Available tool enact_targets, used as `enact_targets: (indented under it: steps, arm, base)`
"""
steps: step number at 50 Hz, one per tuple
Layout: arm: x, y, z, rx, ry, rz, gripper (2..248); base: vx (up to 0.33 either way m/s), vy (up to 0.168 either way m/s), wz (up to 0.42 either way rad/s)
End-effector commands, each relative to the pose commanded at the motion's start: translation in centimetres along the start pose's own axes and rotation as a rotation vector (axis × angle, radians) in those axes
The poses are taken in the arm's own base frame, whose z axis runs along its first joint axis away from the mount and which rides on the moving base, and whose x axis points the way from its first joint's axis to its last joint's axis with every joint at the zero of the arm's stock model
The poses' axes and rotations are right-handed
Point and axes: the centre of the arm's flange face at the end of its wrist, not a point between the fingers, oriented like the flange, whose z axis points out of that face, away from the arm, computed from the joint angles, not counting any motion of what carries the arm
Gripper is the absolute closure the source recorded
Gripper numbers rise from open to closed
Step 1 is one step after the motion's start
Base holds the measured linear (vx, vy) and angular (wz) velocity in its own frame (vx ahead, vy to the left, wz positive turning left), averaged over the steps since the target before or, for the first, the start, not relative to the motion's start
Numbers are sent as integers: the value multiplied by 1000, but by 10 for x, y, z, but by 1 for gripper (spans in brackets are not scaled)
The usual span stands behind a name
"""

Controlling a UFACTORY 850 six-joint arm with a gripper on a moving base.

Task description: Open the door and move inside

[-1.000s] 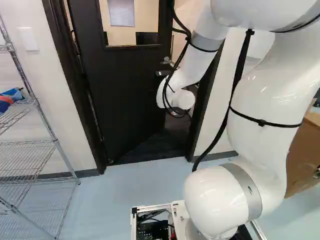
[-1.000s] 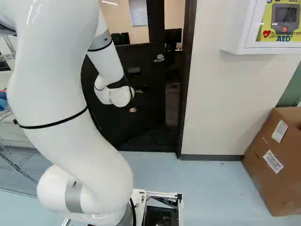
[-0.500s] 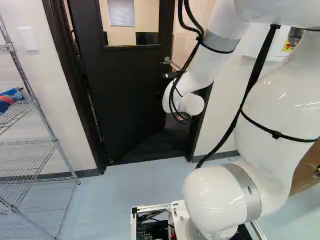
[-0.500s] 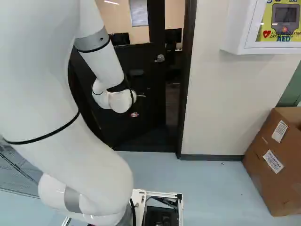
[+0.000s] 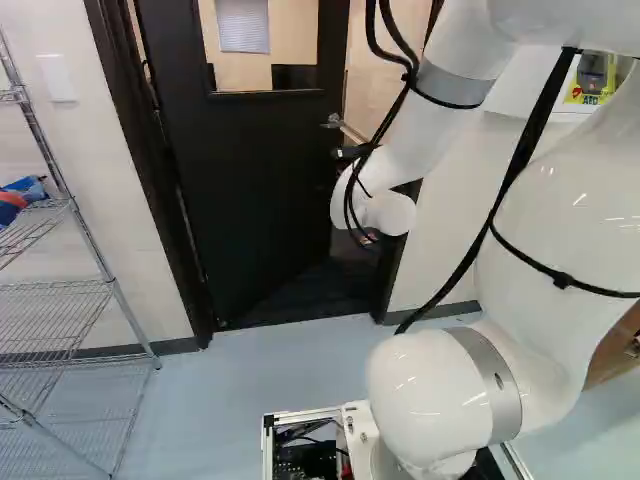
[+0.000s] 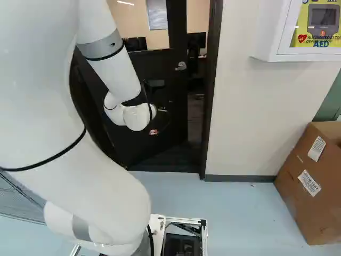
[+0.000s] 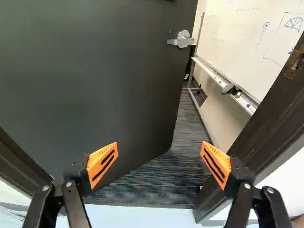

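Note:
The dark door (image 5: pixel 250 180) stands partly open, swung away from me into the room beyond. Its silver lever handle (image 6: pixel 181 66) is near the free edge, and in the wrist view the same handle (image 7: pixel 182 40) lies ahead of the fingers and above them. My gripper (image 6: pixel 153 132) is mostly hidden behind the white wrist in the right base view; only a small orange bit shows. In the wrist view the gripper (image 7: pixel 159 156) is open, its orange pads wide apart with nothing between them. The doorway gap lies ahead, between door edge and dark frame (image 7: pixel 268 128).
A wire shelf (image 5: pixel 60 290) stands left of the doorway. On the right are a cardboard box (image 6: pixel 309 181) and a white wall cabinet (image 6: pixel 266 32). Through the gap, a whiteboard (image 7: pixel 247 42) with a tray stands above dark flooring (image 7: pixel 161 180).
The arm has shifted to the right in the left base view, its wrist a little lower. In the right base view its upper part has swung left. Base and door look unmoved.

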Motion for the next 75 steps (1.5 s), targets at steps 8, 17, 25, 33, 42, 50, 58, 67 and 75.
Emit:
enact_targets:
  steps: [8,17,25,33,42,50,58,67,75]
  arm:
    - [0,0,0,0,0,0,3]
    - [0,0,0,0,0,0,3]
    - [0,0,0,0,0,0,3]
    - [0,0,0,0,0,0,3]
    - [0,0,0,0,0,0,3]
    - [0,0,0,0,0,0,3]
    - [0,0,0,0,0,0,3]
    - [0,0,0,0,0,0,3]
    - [0,0,0,0,0,0,3]
  base:
    - [0,0,0]
    - [0,0,0]
    - [25,-5,-24]
    - [62,15,-6]
    - [103,28,-24]
    - [125,44,-19]
    - [133,46,-21]
    - [131,46,-23]
    - [138,52,-19]
